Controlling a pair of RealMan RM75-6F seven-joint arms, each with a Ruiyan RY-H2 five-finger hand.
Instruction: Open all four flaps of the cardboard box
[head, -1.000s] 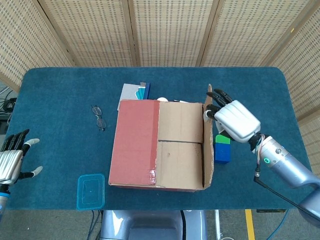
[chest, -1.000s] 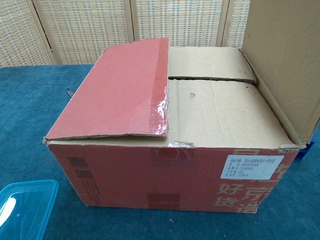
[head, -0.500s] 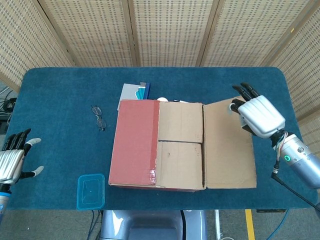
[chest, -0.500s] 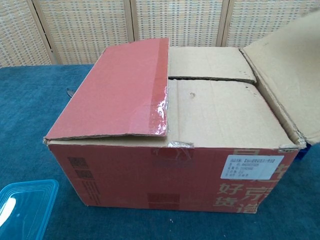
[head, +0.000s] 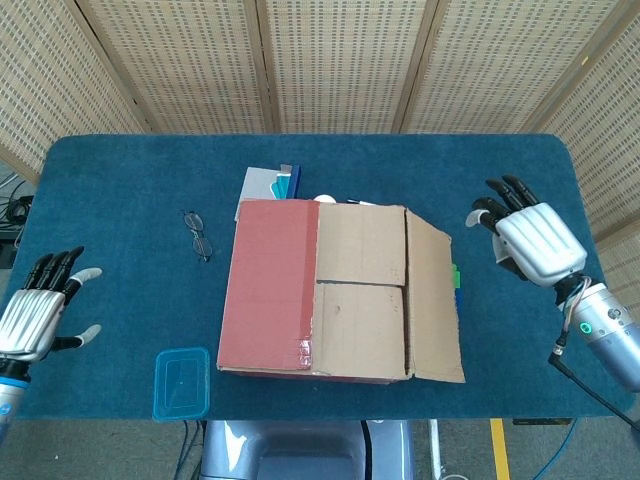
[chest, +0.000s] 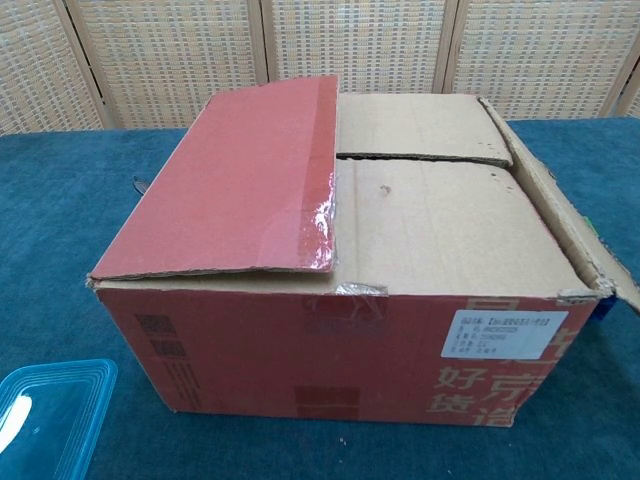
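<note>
Cardboard box (head: 340, 290) sits mid-counter (head: 130, 180). Red-taped flap at 9 o'clock (head: 268, 285) lies flat, closed; two plain inner flaps (head: 360, 290) closed; 3 o'clock flap (head: 432, 300) folded out, sloping down. Left robot hand (head: 38, 312) at 8 o'clock, right robot hand (head: 530, 240) at 3 o'clock, left spread wide, right partly curled, both empty, apart from box.

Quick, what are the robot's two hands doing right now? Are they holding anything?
Left hand: open, fingers spread, holding nothing.
Right hand: partly open, fingers curled, holding nothing, clear of the cardboard box.
</note>
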